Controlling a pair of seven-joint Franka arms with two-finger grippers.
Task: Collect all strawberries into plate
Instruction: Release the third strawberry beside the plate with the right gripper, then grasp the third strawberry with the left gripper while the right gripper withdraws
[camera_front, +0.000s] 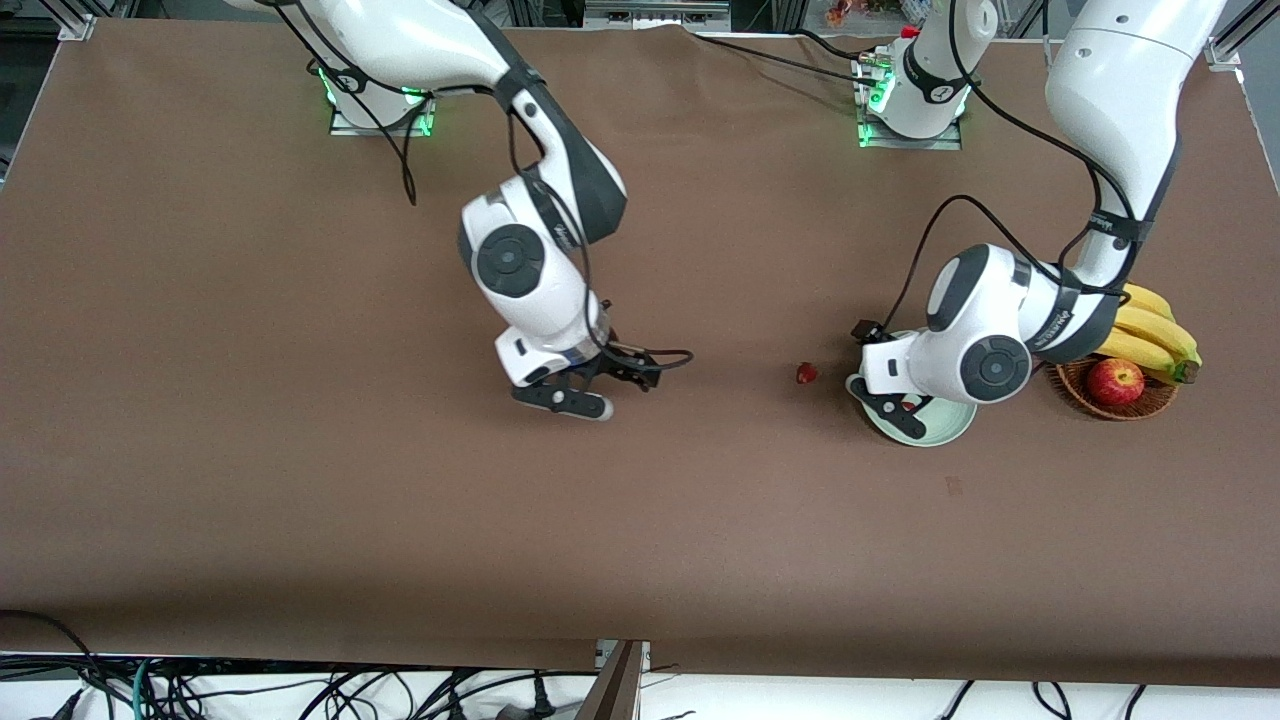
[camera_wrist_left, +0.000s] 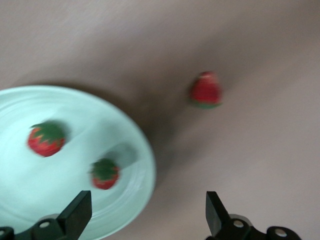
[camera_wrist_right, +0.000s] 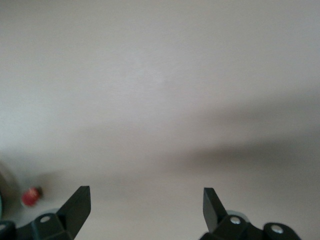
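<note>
You see two strawberries (camera_wrist_left: 46, 139) on the plate (camera_wrist_left: 131, 150); left gripper (camera_wrist_left: 145, 212) hovers above, jaws released. One strawberry (camera_front: 806, 373) waits beside the plate; right gripper (camera_front: 585, 385) is open over bare table

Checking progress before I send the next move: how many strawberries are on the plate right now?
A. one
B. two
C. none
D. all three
B. The left wrist view shows two strawberries lying on the plate, while the third strawberry sits on the brown table beside it, toward the right arm's end.
</note>
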